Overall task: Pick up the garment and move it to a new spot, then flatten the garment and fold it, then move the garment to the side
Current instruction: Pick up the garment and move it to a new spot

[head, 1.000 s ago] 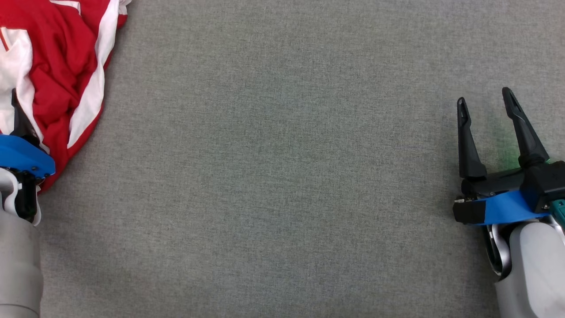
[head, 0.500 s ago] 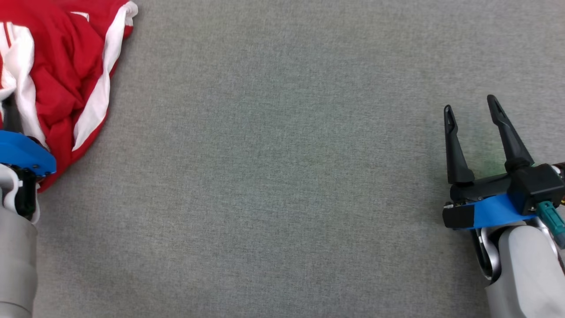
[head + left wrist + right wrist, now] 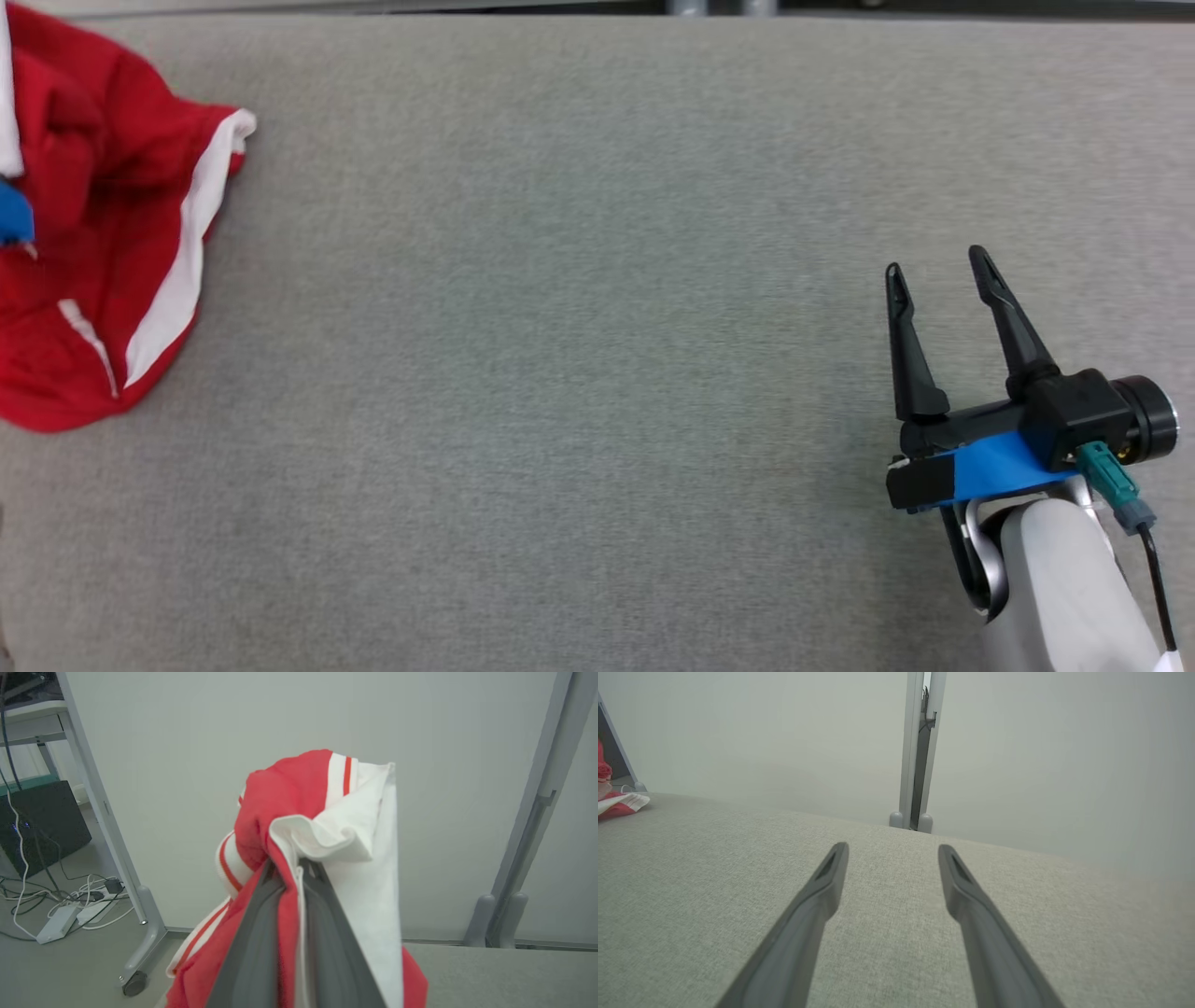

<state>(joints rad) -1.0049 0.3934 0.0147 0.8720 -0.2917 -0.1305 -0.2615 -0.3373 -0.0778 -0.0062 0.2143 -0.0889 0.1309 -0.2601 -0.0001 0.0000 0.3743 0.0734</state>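
The garment [image 3: 103, 271], red with white stripes, is bunched at the table's far left edge. In the left wrist view a fold of the garment [image 3: 317, 812] hangs lifted above the table, and my left gripper [image 3: 292, 868] is shut on it with cloth draped over both fingers. A bit of that gripper's blue housing [image 3: 11, 219] pokes in at the head view's left edge. My right gripper [image 3: 936, 263] hovers open over bare table at the lower right, holding nothing. Its wrist view shows the fingers [image 3: 826, 882] spread wide and the garment [image 3: 619, 802] far off to the left.
The grey fabric table [image 3: 560, 327] stretches wide between the garment and the right gripper, its far edge along the top. Beyond it stand pale wall panels with grey posts [image 3: 917, 751]. A power strip and cables [image 3: 70, 905] lie on the floor by a wheeled frame leg [image 3: 135, 984].
My left gripper has shut on the garment and raised it, so the cloth is more bunched. The head camera has tilted, bringing the table's far edge into view. The right gripper stays open.
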